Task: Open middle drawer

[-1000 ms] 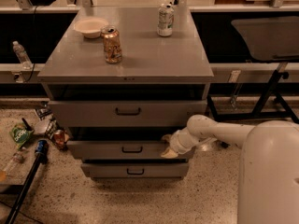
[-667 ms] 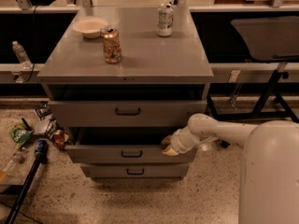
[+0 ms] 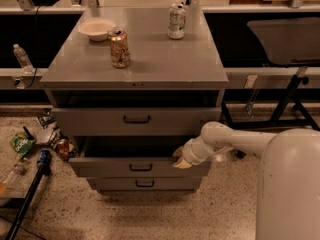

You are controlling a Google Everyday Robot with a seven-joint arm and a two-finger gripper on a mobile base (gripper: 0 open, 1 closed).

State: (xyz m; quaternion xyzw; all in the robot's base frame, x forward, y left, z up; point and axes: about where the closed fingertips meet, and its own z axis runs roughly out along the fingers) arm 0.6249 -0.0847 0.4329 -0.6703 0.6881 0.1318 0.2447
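Middle drawer (image 3: 100,167), second of three in the grey cabinet: front stands forward of the bottom drawer (image 3: 110,183), dark gap open behind its top edge. Small black handle (image 3: 140,167) centred on the front. My gripper (image 3: 181,160) sits at the right end of that front, against its upper edge, arm reaching in from the right. Whether it is spread or closed, I cannot tell. Top drawer (image 3: 90,121) above, also with a dark gap over it. On the surface (image 3: 160,59): a bowl (image 3: 96,28), a can (image 3: 120,47) just in front of it, a white can (image 3: 176,20) further right. Litter on the floor at left, including a green packet (image 3: 21,144).
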